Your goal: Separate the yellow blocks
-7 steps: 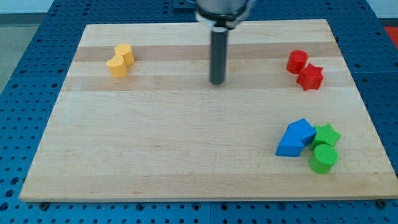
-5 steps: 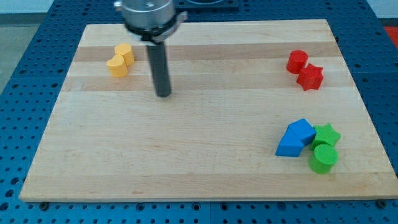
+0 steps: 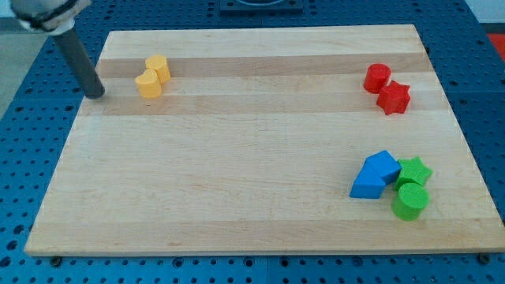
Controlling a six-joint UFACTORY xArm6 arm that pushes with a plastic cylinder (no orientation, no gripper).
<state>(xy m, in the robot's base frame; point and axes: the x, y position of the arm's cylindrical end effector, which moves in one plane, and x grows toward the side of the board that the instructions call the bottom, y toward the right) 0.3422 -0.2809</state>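
Note:
Two yellow blocks touch each other near the board's top left: a yellow cylinder-like block [image 3: 158, 67] and a yellow rounded block [image 3: 147, 84] just below and left of it. My tip [image 3: 95, 95] stands at the board's left edge, to the left of the yellow pair and apart from it, level with the lower yellow block.
A red cylinder [image 3: 377, 77] and a red star [image 3: 394, 98] sit at the top right. Two blue blocks [image 3: 375, 175], a green star [image 3: 414, 170] and a green cylinder [image 3: 410, 201] cluster at the bottom right. The wooden board [image 3: 252, 158] lies on a blue perforated table.
My tip has swept left across the board, from the top middle past the yellow blocks to the left edge. No block has moved.

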